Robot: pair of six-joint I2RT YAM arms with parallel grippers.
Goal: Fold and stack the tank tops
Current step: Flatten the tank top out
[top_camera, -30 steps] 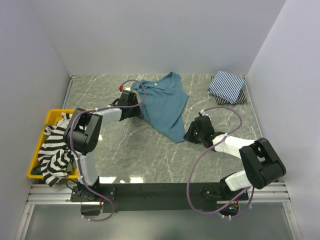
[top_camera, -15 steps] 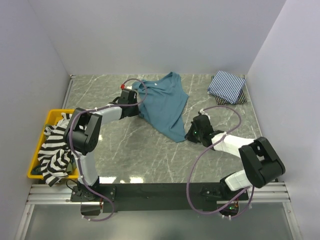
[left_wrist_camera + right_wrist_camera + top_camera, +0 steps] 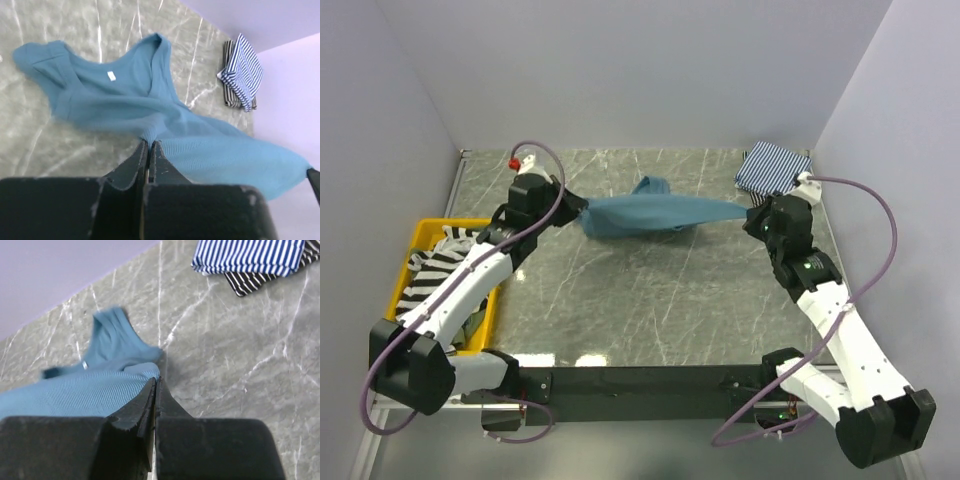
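Your left end effector (image 3: pixel 570 208) and right end effector (image 3: pixel 752 216) are each pinched tight on an opposite edge of the teal tank top (image 3: pixel 650 212). It hangs stretched between them, probably so you can spread it flat for folding. The yellow bin (image 3: pixel 430 228), on the near side of the left end effector, holds the black-and-white striped top (image 3: pixel 425 290). The folded pinstriped top (image 3: pixel 772 172) lies just beyond the right end effector.

The top external camera sits high above and behind the arm bases, looking down and forward over the whole table (image 3: pixel 650 300). The left wrist camera rides close behind the left gripper (image 3: pixel 148 149), low, facing right and away across the teal top (image 3: pixel 125 100) toward the folded striped stack (image 3: pixel 242 70). The right wrist camera sits just as close behind the right gripper (image 3: pixel 155 385), facing left and away. All three views share the teal top and that stack.
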